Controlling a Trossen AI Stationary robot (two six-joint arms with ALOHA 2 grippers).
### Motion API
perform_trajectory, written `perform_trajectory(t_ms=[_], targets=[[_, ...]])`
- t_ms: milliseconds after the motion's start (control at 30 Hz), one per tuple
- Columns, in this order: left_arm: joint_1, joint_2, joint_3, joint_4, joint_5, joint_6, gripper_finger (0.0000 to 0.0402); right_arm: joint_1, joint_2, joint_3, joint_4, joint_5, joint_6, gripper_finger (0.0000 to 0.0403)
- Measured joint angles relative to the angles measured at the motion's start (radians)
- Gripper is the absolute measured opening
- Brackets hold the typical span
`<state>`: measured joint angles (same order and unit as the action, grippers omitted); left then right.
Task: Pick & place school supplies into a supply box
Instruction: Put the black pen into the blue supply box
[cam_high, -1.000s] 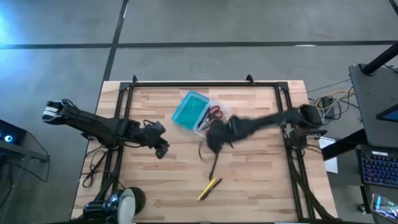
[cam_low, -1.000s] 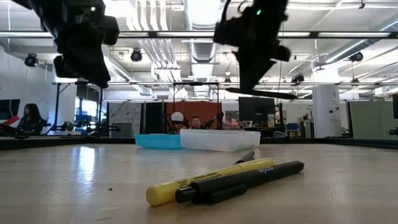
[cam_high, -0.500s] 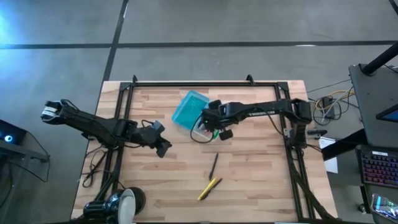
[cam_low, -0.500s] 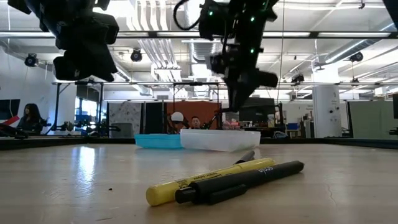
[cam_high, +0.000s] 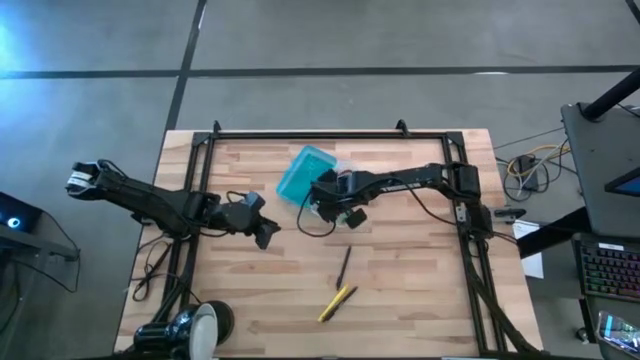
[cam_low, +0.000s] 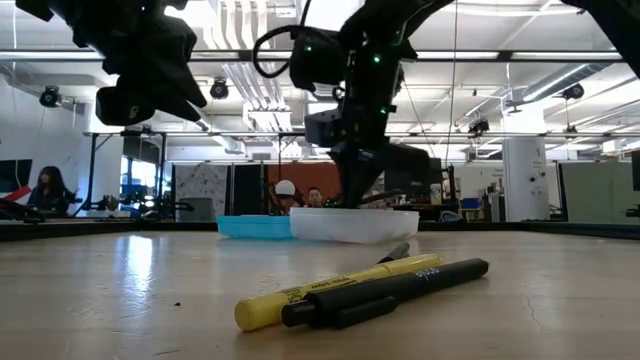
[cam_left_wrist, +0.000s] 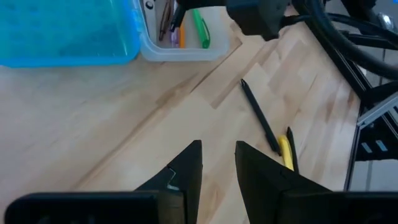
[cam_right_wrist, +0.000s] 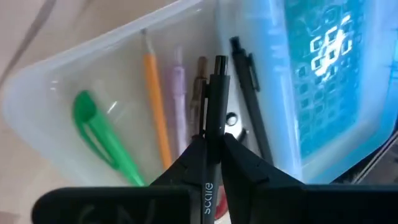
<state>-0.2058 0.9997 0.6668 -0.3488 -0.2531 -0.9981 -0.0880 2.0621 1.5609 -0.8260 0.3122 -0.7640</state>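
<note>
The supply box lies open at the table's far middle, its teal half (cam_high: 303, 172) left of its clear half (cam_right_wrist: 93, 81). In the clear half lie a green pen (cam_right_wrist: 102, 140), an orange pencil (cam_right_wrist: 157, 106) and a pink one (cam_right_wrist: 178, 99); a dark pen (cam_right_wrist: 249, 93) lies by the hinge. My right gripper (cam_high: 338, 197) hangs low over the clear half, shut on a dark pen (cam_right_wrist: 214, 99). The scissors are hidden. A dark pen (cam_high: 344, 266) and a yellow and dark pair (cam_high: 338, 302) lie on the table. My left gripper (cam_high: 265, 232) hovers open left of them. My right gripper pinches the dark pen's barrel (cam_right_wrist: 211, 134) between its two fingers. The pen runs along the fingers and sticks out ahead of them. It is lifted over the clear half, with its free end (cam_right_wrist: 220, 61) above the pens lying there.
A black frame (cam_high: 330, 132) borders the table's far edge and sides. Bare wood lies between the box and the loose pens. A cable (cam_high: 300, 225) loops beside the right gripper. People sit in the room beyond the table (cam_low: 45, 190).
My right gripper, carrying the dark pen, has moved from above the table's middle toward the far left and down over the box's clear half, tipping so its fingers point down. The pens on the table have stayed put.
</note>
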Motion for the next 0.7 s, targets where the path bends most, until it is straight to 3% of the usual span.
perform_trajectory(t_ms=[233,500,633,700], targets=[[0.0,0.0,0.0,0.01,-0.01,-0.009,0.008,-0.021,0.03,0.005,0.002,0.001,0.058,0.0041],[0.0,0.0,-0.001,0.014,-0.012,-0.006,0.008,0.015,-0.007,0.005,0.109,0.003,0.129,0.0131],[0.0,0.0,-0.006,0.016,-0.013,0.002,0.008,0.045,-0.025,0.005,0.08,0.102,0.229,0.0165],[0.0,0.0,-0.016,0.017,-0.013,0.001,0.008,0.066,-0.041,0.004,0.04,0.15,0.369,0.0174]])
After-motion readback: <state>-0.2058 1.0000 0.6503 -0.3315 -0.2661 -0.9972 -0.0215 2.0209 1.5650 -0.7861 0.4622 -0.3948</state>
